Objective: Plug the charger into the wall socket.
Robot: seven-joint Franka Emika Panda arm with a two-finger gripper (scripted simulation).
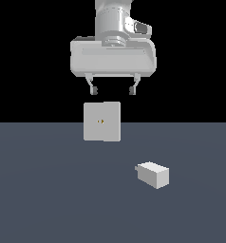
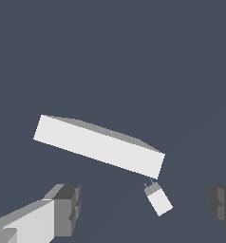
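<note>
The charger (image 1: 153, 174) is a small whitish-grey block lying on the dark floor, toward the exterior view's right and nearer the camera than the socket. The wall socket (image 1: 101, 121) is an upright light-grey square plate with tiny yellowish holes at its centre. My gripper (image 1: 112, 90) hangs open and empty well above the floor, over the socket. In the wrist view the socket (image 2: 98, 145) shows edge-on from above as a long slab, the charger (image 2: 158, 199) lies just beside it, and both fingers show at the frame's edges.
The dark grey-blue floor (image 1: 48, 190) spreads all around both things. Nothing else stands on it.
</note>
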